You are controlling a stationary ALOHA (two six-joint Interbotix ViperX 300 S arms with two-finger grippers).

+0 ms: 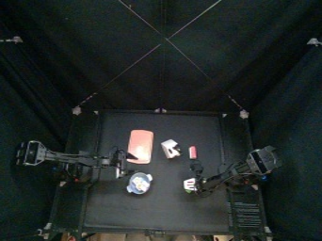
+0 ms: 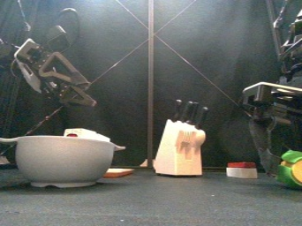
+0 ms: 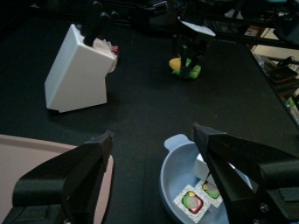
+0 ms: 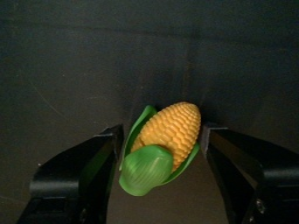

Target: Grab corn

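**Right wrist view: corn between open jaws, not yet gripped**

Right wrist view shows the corn (image 4: 163, 144) lying on the black table (image 4: 70, 52), yellow kernels with a green husk, sitting between the right gripper (image 4: 163, 166) jaws. Jaws are wide apart, one on each side of the corn, close to it; contact can't be told.

Top view: right gripper (image 1: 191, 184) is over the table's front right part. Front view: corn (image 2: 290, 169) at far right, near a small red-and-white piece (image 2: 242, 169).

Left gripper (image 3: 158, 175) hangs over the table's left side, jaws apart, nothing held. Below it are a bowl (image 3: 176, 166) and a pink board (image 3: 35, 166); a knife block (image 3: 76, 70) stands beyond.
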